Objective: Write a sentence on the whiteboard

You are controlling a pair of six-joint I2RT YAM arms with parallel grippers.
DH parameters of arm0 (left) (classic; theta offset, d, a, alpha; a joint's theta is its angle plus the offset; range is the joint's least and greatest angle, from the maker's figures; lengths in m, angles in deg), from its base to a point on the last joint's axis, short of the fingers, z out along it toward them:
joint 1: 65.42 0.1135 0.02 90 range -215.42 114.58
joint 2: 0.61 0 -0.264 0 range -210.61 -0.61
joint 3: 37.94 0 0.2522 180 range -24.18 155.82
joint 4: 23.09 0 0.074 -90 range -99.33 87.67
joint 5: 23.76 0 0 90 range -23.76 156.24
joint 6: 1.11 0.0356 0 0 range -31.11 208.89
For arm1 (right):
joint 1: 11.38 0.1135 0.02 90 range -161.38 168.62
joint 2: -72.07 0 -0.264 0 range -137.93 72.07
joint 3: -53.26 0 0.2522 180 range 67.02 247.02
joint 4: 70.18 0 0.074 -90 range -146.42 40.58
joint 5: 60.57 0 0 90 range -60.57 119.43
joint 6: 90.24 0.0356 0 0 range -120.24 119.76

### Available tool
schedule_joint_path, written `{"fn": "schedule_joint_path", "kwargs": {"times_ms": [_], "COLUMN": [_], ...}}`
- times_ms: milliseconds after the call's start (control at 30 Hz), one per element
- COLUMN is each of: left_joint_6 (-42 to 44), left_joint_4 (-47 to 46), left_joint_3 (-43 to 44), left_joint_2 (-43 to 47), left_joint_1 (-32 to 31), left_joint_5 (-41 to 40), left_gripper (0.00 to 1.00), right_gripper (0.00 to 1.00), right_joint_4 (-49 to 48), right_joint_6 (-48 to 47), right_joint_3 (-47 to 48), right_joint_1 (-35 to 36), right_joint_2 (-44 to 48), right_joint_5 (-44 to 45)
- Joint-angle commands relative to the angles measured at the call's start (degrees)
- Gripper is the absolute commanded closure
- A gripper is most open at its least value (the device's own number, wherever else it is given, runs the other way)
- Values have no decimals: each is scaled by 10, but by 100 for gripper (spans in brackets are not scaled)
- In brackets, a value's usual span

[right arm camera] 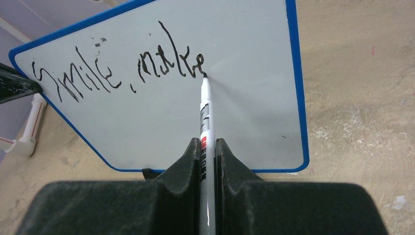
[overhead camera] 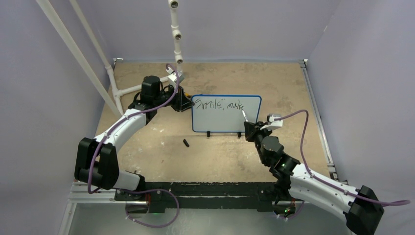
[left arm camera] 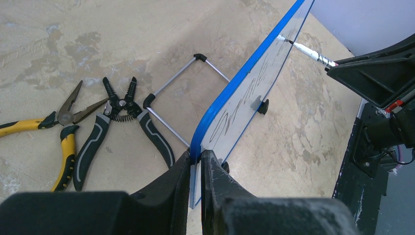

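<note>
The whiteboard (overhead camera: 230,122) stands upright on its black feet in the middle of the table. The sentence (right arm camera: 117,73) on it reads "Smile, make" in one black line along the top. My left gripper (left arm camera: 195,156) is shut on the board's blue left edge (left arm camera: 215,110), one finger on each face. My right gripper (right arm camera: 208,144) is shut on a white marker (right arm camera: 204,112). The marker's black tip touches the board at the end of the last letter. From above, my right gripper (overhead camera: 249,128) sits in front of the board's lower right part.
Yellow-handled pliers (left arm camera: 58,122) and black wire strippers (left arm camera: 117,122) lie behind the board, next to its wire stand (left arm camera: 181,88). A small black cap (overhead camera: 186,143) lies on the table in front of the board. A white pipe frame (overhead camera: 176,34) rises at the back.
</note>
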Motion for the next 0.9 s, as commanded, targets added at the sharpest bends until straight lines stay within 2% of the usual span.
{"fn": "schedule_joint_path", "kwargs": {"times_ms": [0,633,867], "left_joint_6": [12,14,14], "left_joint_4": [-16,-13,-7], "left_joint_3": [7,5,2], "left_joint_2": [23,23,27], "left_joint_1": [1,0,1], "left_joint_5": [4,2,-15], "left_gripper": [100,100,100], "right_gripper": [100,100,100], "right_joint_4": [20,25,-2], "right_joint_6": [15,29,-9], "right_joint_3": [16,6,-17], "right_joint_1": [-1,-1,-1], "right_joint_2": [6,27,80], "right_joint_5": [28,46,19]}}
